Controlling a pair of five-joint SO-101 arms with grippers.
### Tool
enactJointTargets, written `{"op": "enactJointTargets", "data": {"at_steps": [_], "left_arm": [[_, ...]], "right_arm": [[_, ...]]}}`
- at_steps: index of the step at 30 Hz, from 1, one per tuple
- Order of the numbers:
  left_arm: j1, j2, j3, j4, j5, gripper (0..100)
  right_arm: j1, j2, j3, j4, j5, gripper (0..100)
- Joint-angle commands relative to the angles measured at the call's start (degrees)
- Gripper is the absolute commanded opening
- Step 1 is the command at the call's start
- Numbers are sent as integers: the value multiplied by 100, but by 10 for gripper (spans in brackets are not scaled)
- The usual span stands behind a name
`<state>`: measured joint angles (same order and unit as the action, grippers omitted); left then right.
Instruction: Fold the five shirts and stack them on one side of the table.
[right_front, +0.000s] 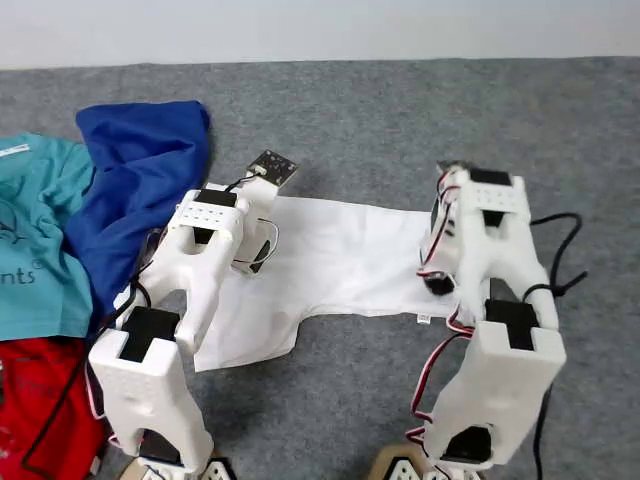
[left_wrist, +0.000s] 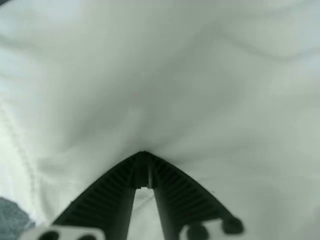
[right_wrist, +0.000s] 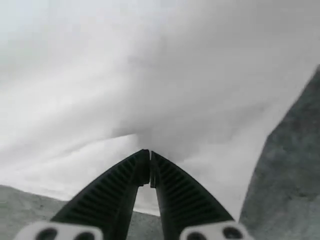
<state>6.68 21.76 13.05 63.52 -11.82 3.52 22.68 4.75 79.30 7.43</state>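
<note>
A white shirt (right_front: 345, 262) lies spread on the grey table between the two arms. My left gripper (left_wrist: 144, 156) is shut, its tips pressed into a pinch of the white shirt (left_wrist: 165, 85) near the shirt's left part. My right gripper (right_wrist: 149, 154) is shut too, tips meeting on the white shirt (right_wrist: 150, 80) close to its right edge. In the high view the left arm (right_front: 205, 250) covers the shirt's left side and the right arm (right_front: 480, 230) stands over its right end. A blue shirt (right_front: 135, 180), a teal shirt (right_front: 35, 240) and a red shirt (right_front: 40, 400) lie heaped at the left.
Grey carpet-like table surface (right_front: 400, 120) stretches open behind and to the right of the arms. A small tilted board (right_front: 273, 167) sits just behind the left arm. Black cables (right_front: 560, 270) trail by the right arm.
</note>
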Motion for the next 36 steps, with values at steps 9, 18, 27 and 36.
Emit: {"op": "enactJointTargets", "data": {"at_steps": [9, 18, 27, 36], "left_arm": [[35, 18, -154, 44, -70, 3], [35, 18, -154, 44, -62, 3], [35, 18, -145, 44, -53, 3], [35, 18, -145, 44, -53, 3]], "right_arm": [[910, -312, 308, -207, 589, 9], [1182, -365, -413, 752, 870, 9], [391, -1622, -844, 1103, 835, 14], [101, -1262, -897, -910, 835, 14]]}}
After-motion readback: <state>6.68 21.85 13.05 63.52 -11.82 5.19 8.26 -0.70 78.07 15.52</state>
